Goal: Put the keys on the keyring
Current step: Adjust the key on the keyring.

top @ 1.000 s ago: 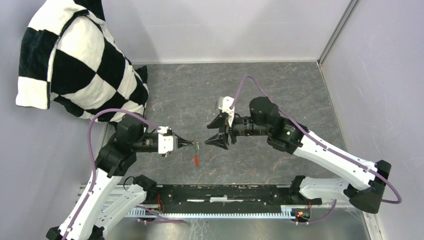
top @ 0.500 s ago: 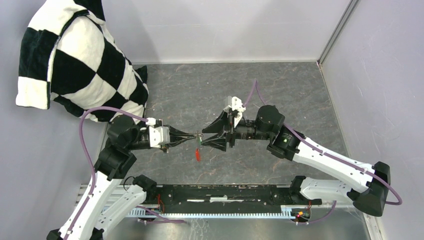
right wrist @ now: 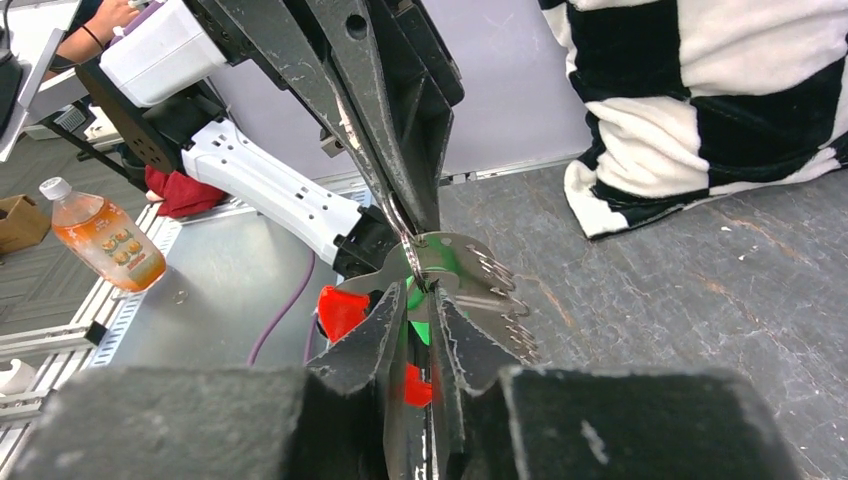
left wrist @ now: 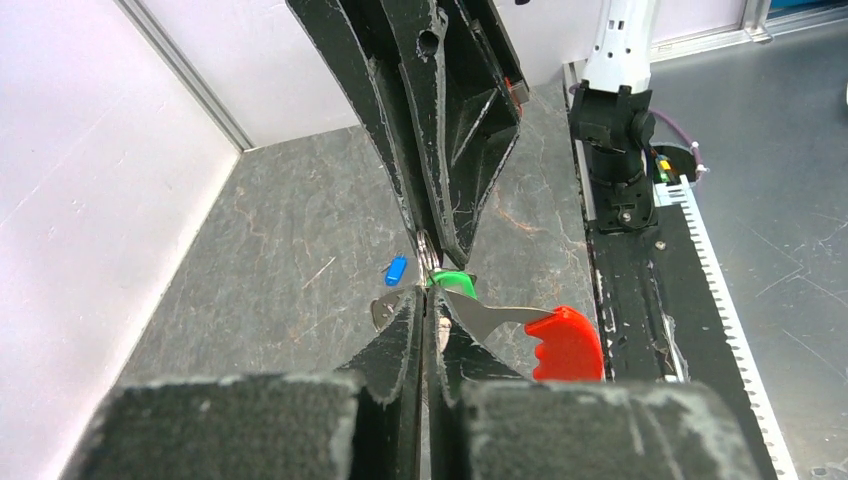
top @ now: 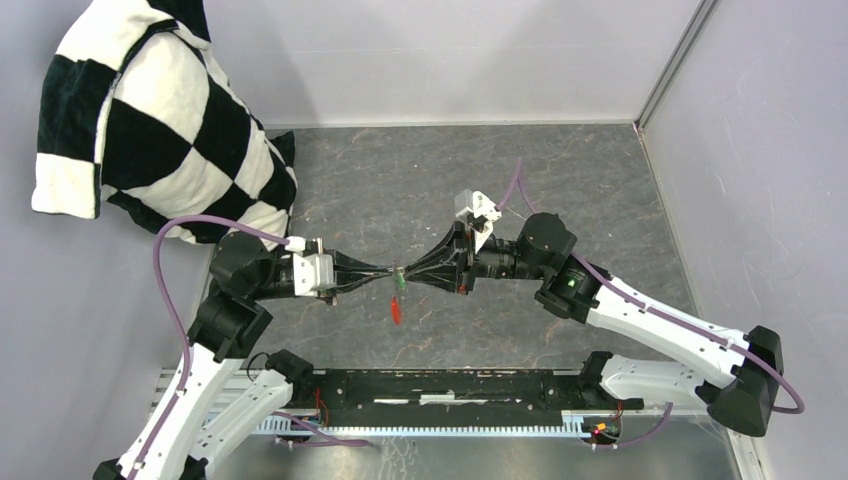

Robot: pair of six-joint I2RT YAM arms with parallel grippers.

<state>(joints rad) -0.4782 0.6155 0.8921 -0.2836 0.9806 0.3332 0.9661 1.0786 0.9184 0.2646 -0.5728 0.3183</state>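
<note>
Top external: left jaws and right jaws tip to tip in the air over the middle of the grey stone-look surface (top: 560, 180), both arms stretched inward from the near edge. Right at the meeting point, the green key (top: 400, 283); just below it, hanging, a red key (top: 396, 311). Far left, against the wall, a black-and-white checked cushion (top: 150, 120).

Left wrist: left jaws pressed shut on the keyring (left wrist: 490, 320), pinching its thin metal ring at the very tips; silver shank and red end of the key sticking out to the right. Right jaws reaching in from the top of the view, points converging just above the green head. Blue key (left wrist: 397, 268) lying alone on the surface beyond the tips, apart from both arms and from the ring.

Right wrist: right jaws narrowed to a slit, clamped on the green key's plastic head, green showing in the gap. Toothed metal key blades (right wrist: 500, 300) spread to the right of the tips, beside the ring. Bottle of orange liquid (right wrist: 100, 235) standing far left, off the stone surface
</note>
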